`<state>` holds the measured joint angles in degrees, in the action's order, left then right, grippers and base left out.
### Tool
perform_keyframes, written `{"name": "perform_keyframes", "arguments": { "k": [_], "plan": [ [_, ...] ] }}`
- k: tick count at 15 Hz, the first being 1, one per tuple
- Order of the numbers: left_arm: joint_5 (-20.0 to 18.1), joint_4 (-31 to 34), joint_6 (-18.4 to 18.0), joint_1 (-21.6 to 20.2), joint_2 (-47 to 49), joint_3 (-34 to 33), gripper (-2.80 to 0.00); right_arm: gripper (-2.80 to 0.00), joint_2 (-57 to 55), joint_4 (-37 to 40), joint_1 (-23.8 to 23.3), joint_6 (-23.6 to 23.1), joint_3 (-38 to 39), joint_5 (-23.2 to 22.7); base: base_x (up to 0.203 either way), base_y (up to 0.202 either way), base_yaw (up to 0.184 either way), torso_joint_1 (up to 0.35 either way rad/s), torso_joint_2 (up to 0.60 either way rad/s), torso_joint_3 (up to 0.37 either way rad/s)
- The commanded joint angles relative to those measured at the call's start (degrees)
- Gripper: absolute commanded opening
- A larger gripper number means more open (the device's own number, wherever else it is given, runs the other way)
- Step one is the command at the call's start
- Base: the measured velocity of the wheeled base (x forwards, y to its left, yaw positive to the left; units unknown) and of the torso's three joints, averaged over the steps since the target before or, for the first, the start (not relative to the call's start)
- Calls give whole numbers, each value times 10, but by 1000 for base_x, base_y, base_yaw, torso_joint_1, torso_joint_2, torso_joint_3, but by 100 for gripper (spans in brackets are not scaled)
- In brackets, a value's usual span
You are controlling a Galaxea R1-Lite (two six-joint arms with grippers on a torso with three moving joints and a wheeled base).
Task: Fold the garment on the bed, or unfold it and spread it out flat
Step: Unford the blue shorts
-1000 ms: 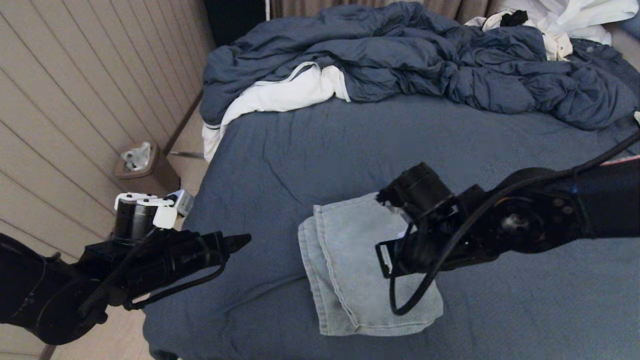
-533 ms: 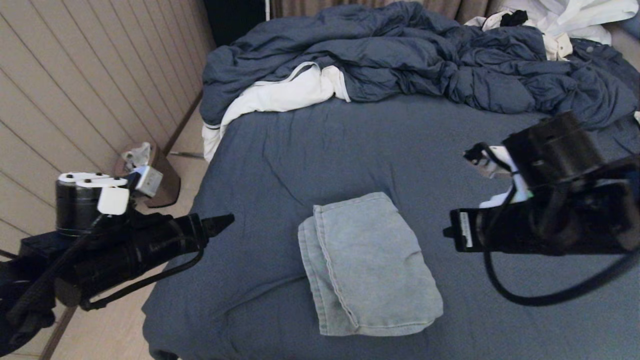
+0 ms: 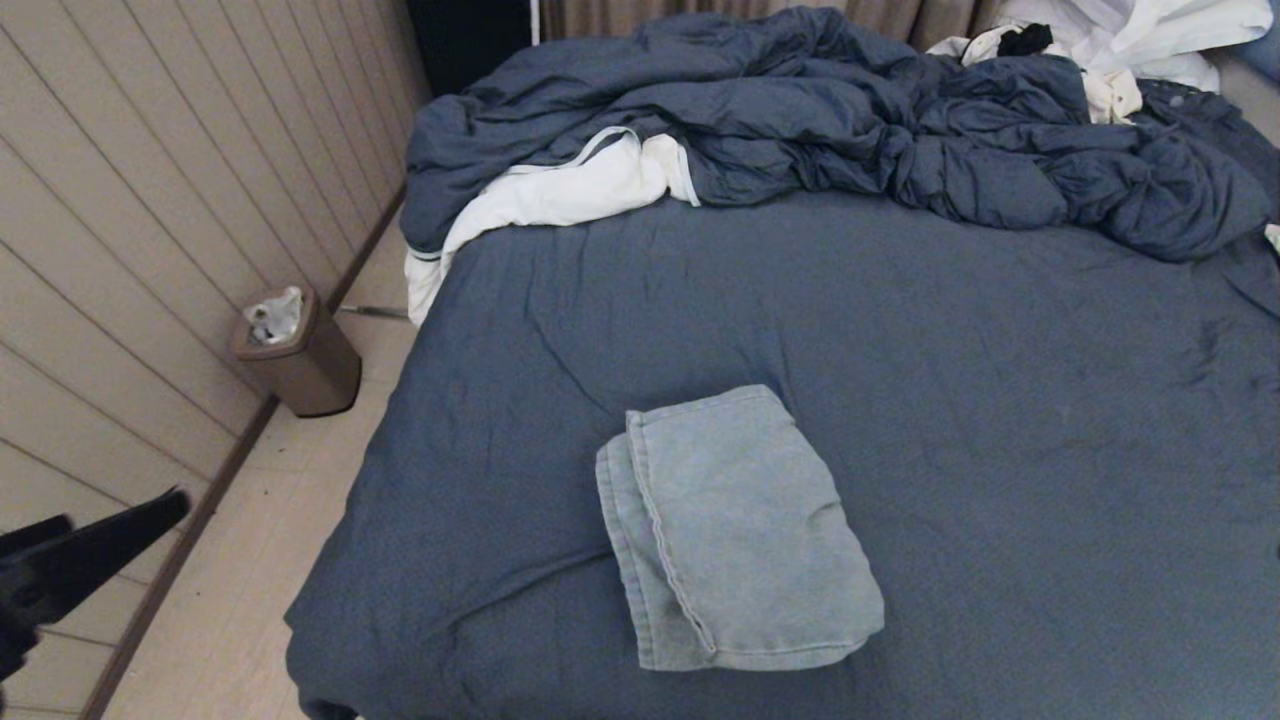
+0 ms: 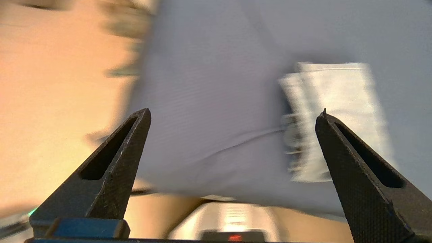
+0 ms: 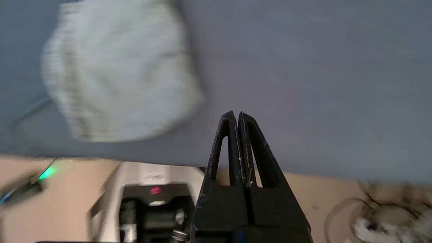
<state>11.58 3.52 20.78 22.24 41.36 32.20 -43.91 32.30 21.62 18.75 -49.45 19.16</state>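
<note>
The garment (image 3: pixel 735 530), pale blue denim shorts, lies folded into a compact rectangle near the front edge of the bed (image 3: pixel 950 350), with nothing touching it. My left gripper (image 3: pixel 125 505) shows only its fingertips at the lower left, off the bed's side over the floor. In the left wrist view that gripper (image 4: pixel 234 113) is open and empty, and the garment (image 4: pixel 341 101) lies far beyond it. My right gripper (image 5: pixel 236 113) is out of the head view. In its wrist view it is shut on nothing, hanging back from the bed's front edge with the garment (image 5: pixel 118 74) off to one side.
A bulky dark blue duvet (image 3: pixel 850 110) is heaped across the far end of the bed, with a white garment (image 3: pixel 560 190) at its left end. More white clothes (image 3: pixel 1150 40) lie at the far right. A brown bin (image 3: pixel 295 350) stands on the floor by the panelled wall.
Both arms have drawn back from the garment. The right arm rose, swung right and left the head view. The left arm rose and drew back to the lower left corner. The garment has not moved.
</note>
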Motion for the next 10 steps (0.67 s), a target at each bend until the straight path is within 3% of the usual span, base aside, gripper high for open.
{"name": "perform_keyframes", "arguments": {
  "k": [1, 2, 3, 4, 6, 7, 8, 10],
  "plan": [
    [64, 170, -10, -12, -183, 5, 0, -280, 157, 46, -34, -3, 35, 25, 0, 0, 0, 0, 0, 0],
    [78, 228, -16, -43, -207, 5, 0, -280, 190, 68, -62, -9, 48, 32, 0, 0, 0, 0, 0, 0],
    [82, 244, -20, -83, -216, 4, 0, -280, 214, 85, -101, -22, 60, 34, 0, 0, 0, 0, 0, 0],
    [72, 249, -27, -122, -228, -1, 0, -280, 242, 92, -131, -40, 85, 32, 0, 0, 0, 0, 0, 0],
    [33, 246, -36, -151, -253, -44, 0, -280, 281, 85, -168, -75, 142, 23, 0, 0, 0, 0, 0, 0],
    [28, 229, -38, -153, -254, -69, 0, -280, 294, 46, -180, -84, 166, 4, 0, 0, 0, 0, 0, 0],
    [27, 194, -44, -155, -254, -94, 0, -280, 303, -14, -186, -90, 193, -49, 0, 0, 0, 0, 0, 0],
    [23, 119, -83, -155, -254, -148, 0, -280, 310, -116, -191, -111, 262, -129, 0, 0, 0, 0, 0, 0]
  ]
}}
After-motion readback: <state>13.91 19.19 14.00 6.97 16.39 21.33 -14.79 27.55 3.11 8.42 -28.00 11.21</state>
